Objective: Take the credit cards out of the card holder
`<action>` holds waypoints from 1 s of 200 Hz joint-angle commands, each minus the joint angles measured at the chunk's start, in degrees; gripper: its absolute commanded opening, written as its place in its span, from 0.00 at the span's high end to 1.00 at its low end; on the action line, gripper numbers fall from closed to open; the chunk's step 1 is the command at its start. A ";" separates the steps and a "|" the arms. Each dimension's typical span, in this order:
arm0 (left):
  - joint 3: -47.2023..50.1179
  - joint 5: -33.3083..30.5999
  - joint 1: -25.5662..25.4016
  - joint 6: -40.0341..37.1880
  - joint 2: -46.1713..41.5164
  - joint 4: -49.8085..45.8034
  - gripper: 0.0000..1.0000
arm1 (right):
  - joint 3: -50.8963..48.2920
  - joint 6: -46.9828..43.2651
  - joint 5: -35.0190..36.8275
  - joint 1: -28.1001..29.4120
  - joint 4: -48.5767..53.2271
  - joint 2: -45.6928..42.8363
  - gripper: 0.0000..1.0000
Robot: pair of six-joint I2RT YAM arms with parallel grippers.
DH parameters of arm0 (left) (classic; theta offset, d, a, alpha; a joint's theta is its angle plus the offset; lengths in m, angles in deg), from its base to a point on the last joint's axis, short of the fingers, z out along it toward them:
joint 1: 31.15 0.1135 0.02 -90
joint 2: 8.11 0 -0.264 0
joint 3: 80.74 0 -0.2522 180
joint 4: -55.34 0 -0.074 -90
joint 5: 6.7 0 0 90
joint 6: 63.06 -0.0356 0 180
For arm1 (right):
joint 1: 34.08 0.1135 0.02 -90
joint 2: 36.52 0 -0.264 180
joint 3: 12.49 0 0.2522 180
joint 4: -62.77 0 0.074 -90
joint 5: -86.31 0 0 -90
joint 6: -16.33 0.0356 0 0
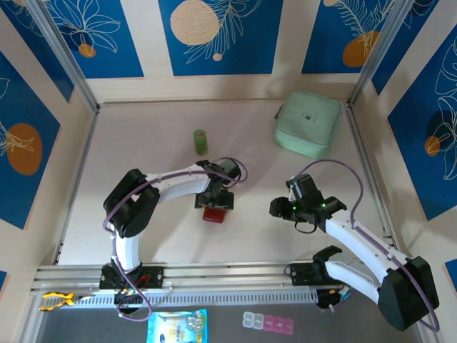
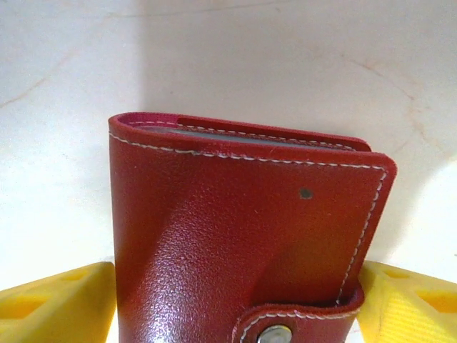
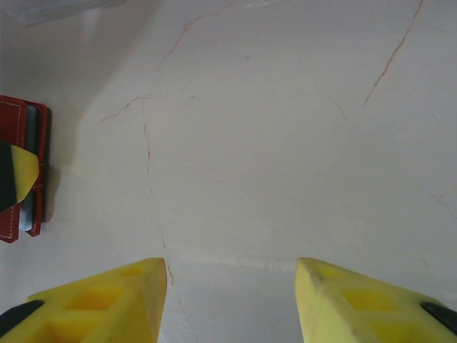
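Card holder (image 2: 235, 236) sits right between the jaws of the left gripper (image 2: 235, 275), closed, with its tab (image 2: 300, 321) wrapped over the right edge and the snap (image 2: 275, 334) done up. Yellow fingers (image 2: 57, 307) flank it, one at each side edge, touching or just off it. Can't tell if they pinch the wallet or sit slack beside it, so the grip is unclear. The edge far from the jaws shows the two red covers with a thin grey line of pocket (image 2: 250, 136) between them. Right gripper (image 3: 228, 275) is released, jaws spread with nothing but bare table (image 3: 285, 143) between them. In its wrist view the holder lies well out to the left of those jaws, apart from them, with a black-and-yellow finger of the other arm across its edge and greyish pocket edges between the covers. Top view: left jaws directly over the red holder, right jaws off to the side, near but not touching. Progress: basically zero. Judging by the shut snap, the credit cards are all inside and none is pulled. Left to do: steady the wallet, pop the snap, fold the cover open, slide each card out of its pocket and set it down. Mint-green pouch (image 1: 308, 123) and small green bottle (image 1: 201, 141) lie well beyond both sets of jaws, not involved.
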 commanded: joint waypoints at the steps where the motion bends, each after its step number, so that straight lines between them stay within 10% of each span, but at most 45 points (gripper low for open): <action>1: 0.91 0.39 0.52 0.99 -2.15 -0.22 0.14 | -0.28 -0.68 -2.11 -0.33 0.14 -0.23 0.49; 200: 16.00 9.26 0.54 -0.62 -12.96 13.46 0.24 | 12.98 6.95 0.19 12.42 0.63 17.27 0.49</action>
